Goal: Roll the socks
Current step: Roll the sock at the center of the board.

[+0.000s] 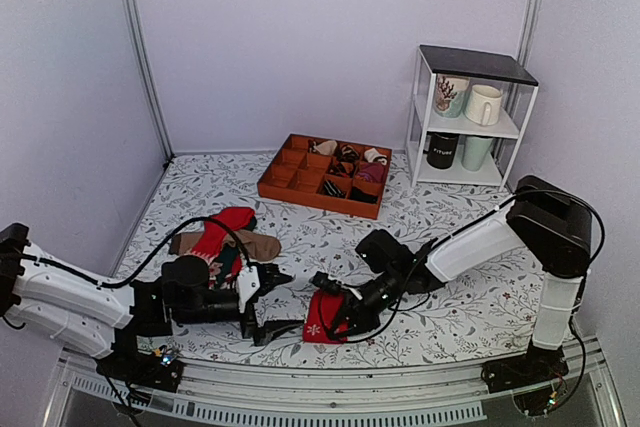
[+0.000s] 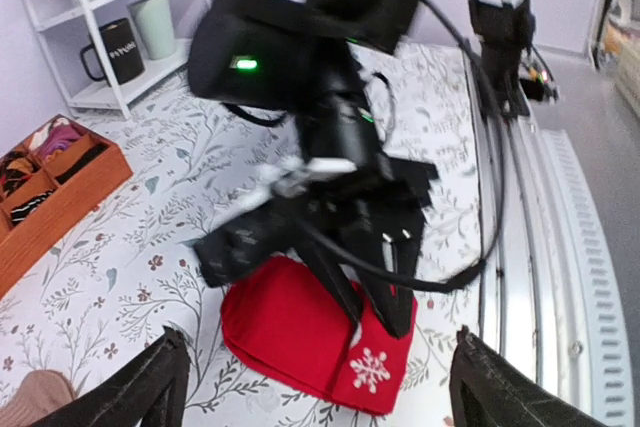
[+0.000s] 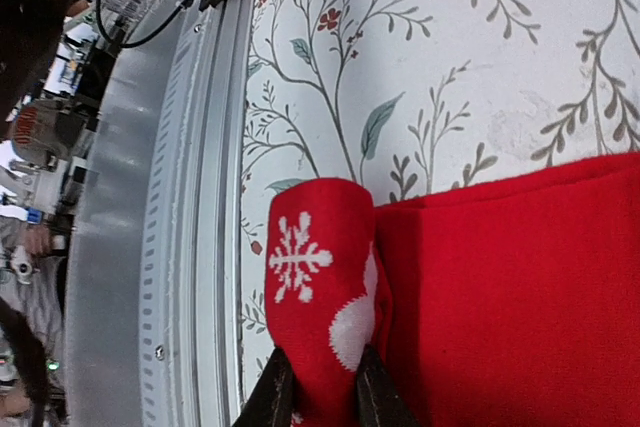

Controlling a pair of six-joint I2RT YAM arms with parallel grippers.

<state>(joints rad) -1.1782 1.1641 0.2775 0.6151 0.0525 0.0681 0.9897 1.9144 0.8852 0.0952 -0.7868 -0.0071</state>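
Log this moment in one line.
left pincer: open | right pincer: shut on socks, folded end | socks: red, lying on table

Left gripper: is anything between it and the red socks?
No. The open left gripper faces the socks across bare tablecloth. The right gripper, shut on the socks' snowflake end, reaches over them from the far side only.

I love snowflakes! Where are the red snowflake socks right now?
In the top view, the red socks lie near the table's front edge, pinched by the right gripper, with the open left gripper just left of them.
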